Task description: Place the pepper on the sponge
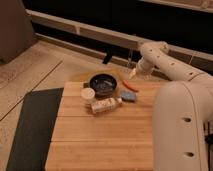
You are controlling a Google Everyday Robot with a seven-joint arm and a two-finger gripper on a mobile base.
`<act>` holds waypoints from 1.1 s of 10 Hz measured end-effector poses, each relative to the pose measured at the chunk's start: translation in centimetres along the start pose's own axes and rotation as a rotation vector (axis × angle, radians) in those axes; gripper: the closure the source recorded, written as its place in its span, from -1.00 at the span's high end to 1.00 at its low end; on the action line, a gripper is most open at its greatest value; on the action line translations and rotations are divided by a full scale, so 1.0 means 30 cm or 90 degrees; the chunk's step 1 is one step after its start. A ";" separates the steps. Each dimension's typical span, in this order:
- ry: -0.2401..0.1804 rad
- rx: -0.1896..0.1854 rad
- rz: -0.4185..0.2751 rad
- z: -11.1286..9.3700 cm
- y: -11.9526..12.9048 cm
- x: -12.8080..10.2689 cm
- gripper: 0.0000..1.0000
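The slim red-orange pepper [131,85] lies on the wooden table, touching the back right edge of the blue-grey sponge [127,95]. My gripper [133,74] hangs just above and behind the pepper, pointing down at it from the white arm that comes in from the right. It is open and holds nothing. The sponge lies flat just right of the dark bowl, with nothing on top of it.
A round dark bowl [103,84] stands left of the sponge. A small cream cup [88,94] and a pale-labelled bottle [106,105] lying on its side are in front of it. The wooden table [95,140] stretches toward me. My white body [182,130] fills the right foreground.
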 end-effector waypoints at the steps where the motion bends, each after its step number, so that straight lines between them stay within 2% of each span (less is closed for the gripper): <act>1: -0.008 -0.005 -0.031 -0.011 0.010 -0.003 0.30; 2: -0.019 -0.008 -0.072 -0.021 0.023 -0.013 0.30; 4: -0.053 0.003 -0.181 -0.049 0.033 -0.067 0.30; 5: -0.063 0.008 -0.214 -0.055 0.028 -0.086 0.30; 6: -0.066 0.008 -0.228 -0.050 0.021 -0.096 0.30; 8: -0.057 -0.007 -0.243 -0.001 -0.010 -0.103 0.30; 10: -0.036 -0.032 -0.250 0.070 -0.017 -0.105 0.30; 11: -0.021 -0.047 -0.263 0.114 0.004 -0.108 0.30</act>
